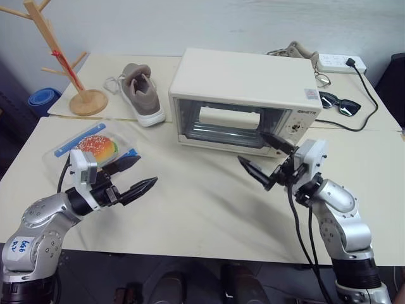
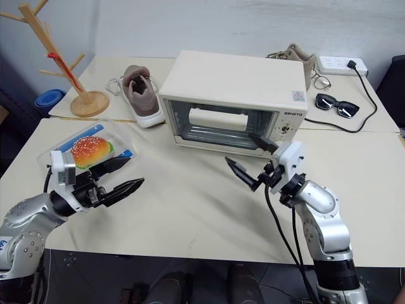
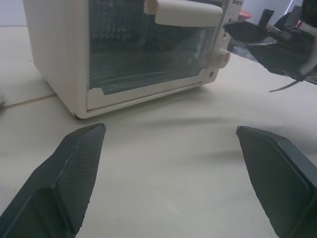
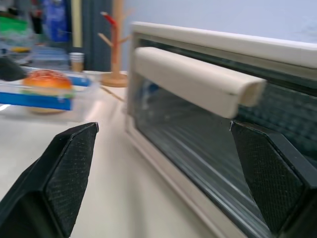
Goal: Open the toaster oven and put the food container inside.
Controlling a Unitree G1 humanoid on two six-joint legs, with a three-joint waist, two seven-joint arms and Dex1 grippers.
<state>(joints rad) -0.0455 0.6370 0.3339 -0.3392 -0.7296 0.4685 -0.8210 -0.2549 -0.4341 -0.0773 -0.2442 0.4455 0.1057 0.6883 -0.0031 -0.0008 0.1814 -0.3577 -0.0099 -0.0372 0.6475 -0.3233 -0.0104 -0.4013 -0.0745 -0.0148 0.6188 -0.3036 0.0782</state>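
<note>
The toaster oven (image 1: 243,95) has a smooth cream shell with a soft sheen and a glossy glass door, the food container (image 1: 88,149) is clear shiny plastic, the mug tree (image 1: 66,60) is bare pale wood, the shoe (image 1: 142,92) looks like cloth, and the table (image 1: 202,209) is smooth and matt.

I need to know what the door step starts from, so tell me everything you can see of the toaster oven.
The toaster oven is a cream-white box, metal by its look, standing upright on the table beside a shoe. Its glass door is shut, with a cream bar handle across the top and a wire rack behind the glass. Knobs sit on the right front panel, a small label on the top. The right gripper hangs open in front of the door, not touching it.
</note>
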